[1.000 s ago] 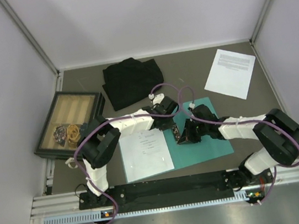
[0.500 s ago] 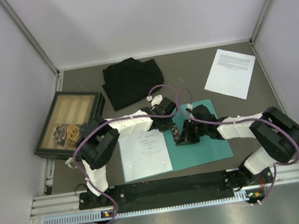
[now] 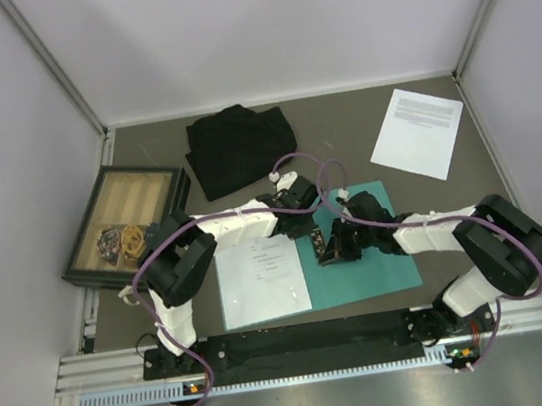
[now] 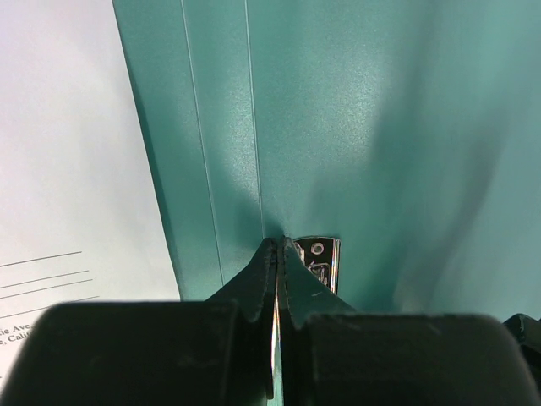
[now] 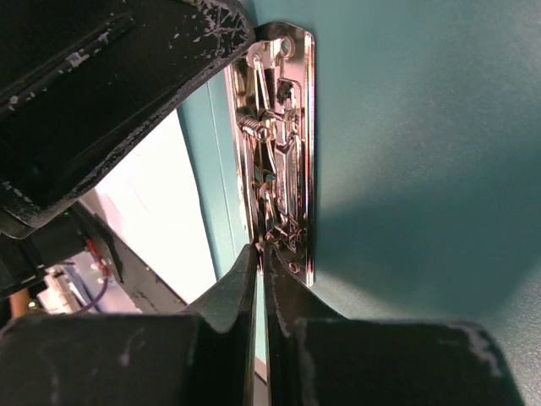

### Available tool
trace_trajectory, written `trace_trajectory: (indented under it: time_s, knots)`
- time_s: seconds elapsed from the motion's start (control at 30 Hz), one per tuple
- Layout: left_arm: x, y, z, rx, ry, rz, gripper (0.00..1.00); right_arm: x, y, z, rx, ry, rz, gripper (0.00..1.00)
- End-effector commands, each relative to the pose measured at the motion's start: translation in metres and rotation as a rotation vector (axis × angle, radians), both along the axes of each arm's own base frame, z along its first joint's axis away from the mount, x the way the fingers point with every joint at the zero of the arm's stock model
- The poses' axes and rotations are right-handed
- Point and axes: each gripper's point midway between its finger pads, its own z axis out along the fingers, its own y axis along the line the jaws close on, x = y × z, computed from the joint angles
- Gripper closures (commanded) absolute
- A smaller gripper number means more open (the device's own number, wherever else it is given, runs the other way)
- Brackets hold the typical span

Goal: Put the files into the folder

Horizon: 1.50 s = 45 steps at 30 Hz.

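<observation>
Alignment with the clip (image 5: 283,144) is what the coming move is turning on: the metal strip is lying along the spine of the open teal folder (image 3: 367,275), its long axis running from 12 o'clock to 6 o'clock, and both arms are meeting over it. The left tool (image 4: 277,247) is sitting at the 12 o'clock end of the strip, its fingers pressed together with nothing showing between them. The right tool (image 5: 260,254) is sitting at the 6 o'clock end, likewise pressed together, its tips resting right at the spring works.

One sheet (image 3: 262,280) is lying on the folder's left leaf, at 9 o'clock of the clip, its right edge just beside the spine and not under the metal. The other sheet (image 3: 418,132) is lying on the bare counter (image 3: 342,132) at about 1 o'clock from the clip, well apart from the folder, its long axis running roughly from 1 o'clock to 7 o'clock with the printed end farther off.

Judging by this, the task is standing about halfway. The loose sheet is lying on the right arm's side, so the right tool is looking the nearer one to fetch it, heading toward 1 o'clock, while the left tool is looking better placed for minding the clip
</observation>
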Motion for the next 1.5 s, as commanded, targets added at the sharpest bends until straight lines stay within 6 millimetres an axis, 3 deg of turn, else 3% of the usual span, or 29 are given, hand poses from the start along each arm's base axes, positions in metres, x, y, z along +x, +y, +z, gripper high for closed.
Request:
trace_trajectory:
  time_s: [0.0,0.1,0.2,0.33,0.4,0.6,0.9,1.07,1.13,1.27,1.47]
  knots:
    - [-0.051,0.063,-0.060,0.296,0.205,-0.129,1.00,-0.015,-0.030,-0.034,-0.263,0.043,-0.002,1.00]
    - [-0.044,0.065,-0.058,0.319,0.188,-0.194,1.00,-0.024,-0.058,-0.067,-0.418,0.106,-0.067,1.00]
    - [-0.040,0.070,-0.059,0.340,0.178,-0.225,1.00,-0.034,-0.072,-0.097,-0.493,0.176,-0.106,1.00]
    - [-0.040,0.076,-0.061,0.336,0.191,-0.234,1.00,-0.043,-0.081,-0.116,-0.497,0.209,-0.158,1.00]
    - [-0.039,0.076,-0.060,0.333,0.188,-0.235,1.00,-0.042,-0.078,-0.110,-0.450,0.210,-0.161,1.00]
    - [-0.039,0.077,-0.061,0.325,0.185,-0.234,1.00,-0.021,-0.030,-0.057,-0.113,0.137,-0.092,1.00]
    - [-0.038,0.076,-0.062,0.313,0.184,-0.250,1.00,-0.006,-0.012,-0.026,0.105,0.131,-0.095,1.00]
    - [-0.039,0.076,-0.061,0.311,0.184,-0.254,1.00,0.008,-0.003,-0.006,0.101,0.094,-0.058,1.00]
    - [-0.039,0.076,-0.061,0.311,0.186,-0.253,1.00,0.013,-0.013,0.000,-0.040,0.053,-0.052,1.00]
    - [-0.039,0.076,-0.063,0.316,0.192,-0.255,1.00,0.009,-0.036,-0.006,-0.219,0.052,-0.080,1.00]
    - [-0.040,0.075,-0.063,0.320,0.200,-0.278,1.00,-0.026,-0.062,-0.073,-0.324,0.237,-0.153,1.00]
